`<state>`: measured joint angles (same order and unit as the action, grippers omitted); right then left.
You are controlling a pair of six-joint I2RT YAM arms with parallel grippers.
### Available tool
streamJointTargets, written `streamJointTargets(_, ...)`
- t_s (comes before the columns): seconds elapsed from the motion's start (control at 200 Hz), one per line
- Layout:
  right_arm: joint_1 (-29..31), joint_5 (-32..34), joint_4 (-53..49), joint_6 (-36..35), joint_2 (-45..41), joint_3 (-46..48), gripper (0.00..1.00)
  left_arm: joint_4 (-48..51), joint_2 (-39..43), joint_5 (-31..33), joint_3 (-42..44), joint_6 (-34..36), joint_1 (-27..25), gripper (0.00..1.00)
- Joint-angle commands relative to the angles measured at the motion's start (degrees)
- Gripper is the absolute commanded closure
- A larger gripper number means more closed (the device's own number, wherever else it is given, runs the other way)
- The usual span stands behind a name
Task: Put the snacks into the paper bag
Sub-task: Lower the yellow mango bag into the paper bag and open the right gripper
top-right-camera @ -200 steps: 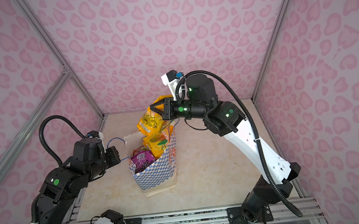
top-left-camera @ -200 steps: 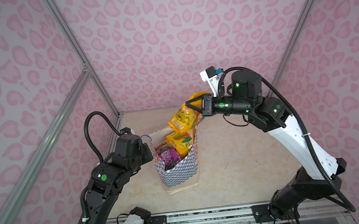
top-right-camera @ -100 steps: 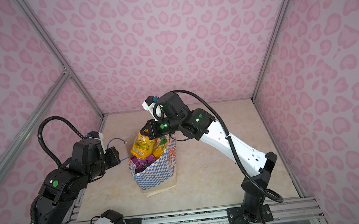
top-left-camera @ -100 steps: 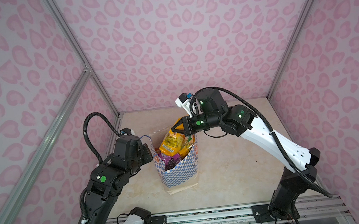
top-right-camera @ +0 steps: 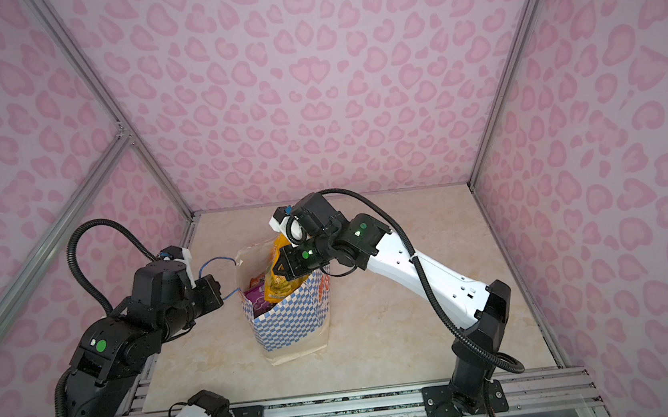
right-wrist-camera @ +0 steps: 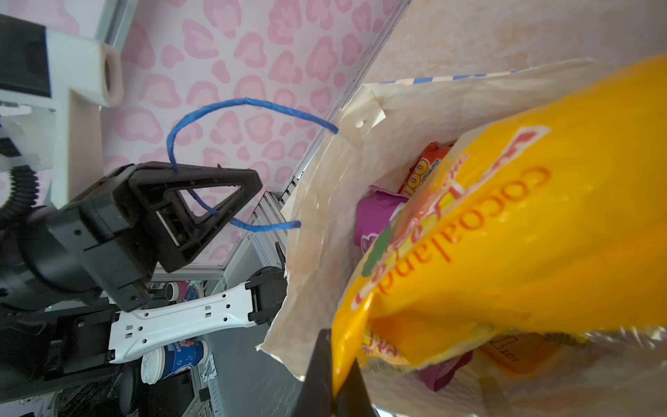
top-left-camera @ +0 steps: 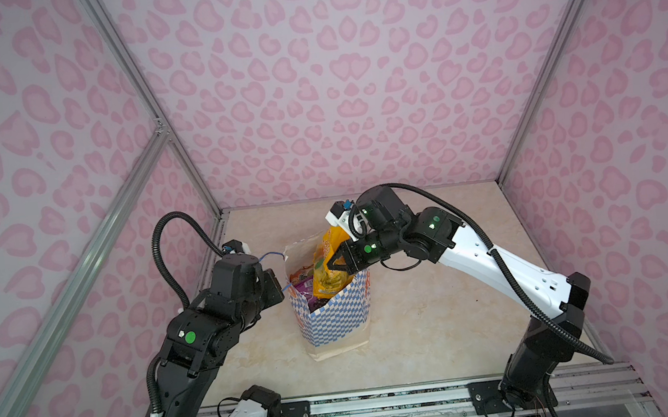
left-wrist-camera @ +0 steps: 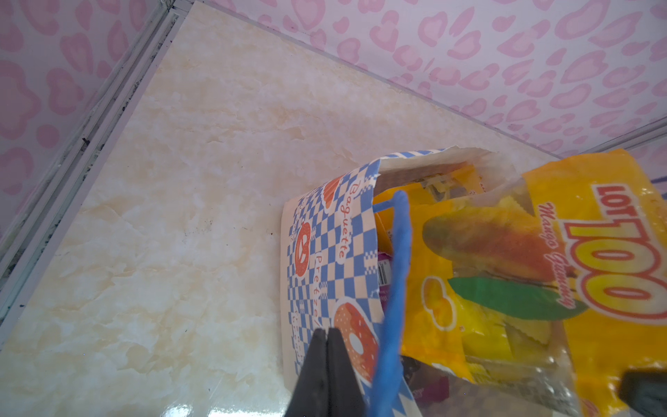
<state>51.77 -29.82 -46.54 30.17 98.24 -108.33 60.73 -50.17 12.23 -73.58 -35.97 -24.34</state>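
The blue-and-white checkered paper bag (top-left-camera: 334, 318) (top-right-camera: 289, 322) stands upright mid-table with its mouth open. My left gripper (top-left-camera: 279, 283) (top-right-camera: 218, 291) (left-wrist-camera: 326, 337) is shut on the bag's blue cord handle (right-wrist-camera: 252, 104) (left-wrist-camera: 395, 289), and the cord runs between its fingers (right-wrist-camera: 216, 187). My right gripper (top-left-camera: 331, 266) (top-right-camera: 278, 271) (right-wrist-camera: 337, 361) is shut on a yellow-orange snack packet (top-left-camera: 330, 276) (left-wrist-camera: 505, 252) (right-wrist-camera: 505, 234). That packet hangs partly inside the bag's mouth. A purple packet (top-left-camera: 305, 291) (right-wrist-camera: 375, 213) and orange ones lie inside the bag.
Pink patterned walls with metal frame posts (top-left-camera: 145, 90) close in the beige table (top-left-camera: 438, 312) on three sides. A metal rail (top-left-camera: 384, 401) runs along the front edge. The bag stands well away from the left wall.
My right gripper has come down and to the left with the yellow-orange packet, from above the bag to its mouth. The left arm has stayed put on the handle.
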Motion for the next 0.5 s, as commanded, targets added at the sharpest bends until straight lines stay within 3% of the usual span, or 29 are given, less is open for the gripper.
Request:
streamJointTargets(0.0,0.0,1.4,-1.0,-1.7,0.8,0.7,1.0,-1.4,-0.1,0.1,0.1,0.2,0.0,0.96)
streamJointTargets(0.2,0.0,3.5,-3.3,-2.9,2.4,-0.1,0.92,-1.5,-0.3,0.1,0.2,0.2,0.1,0.95)
streamJointTargets(0.415,0.7,7.4,-7.0,-5.0,2.7,-2.4,0.71,-1.3,-0.3,0.5,0.0,0.3,0.1,0.95)
streamJointTargets(0.495,0.8,10.0,-9.6,-6.2,2.5,-3.7,0.59,-1.2,-0.4,0.6,0.1,0.4,0.1,0.95)
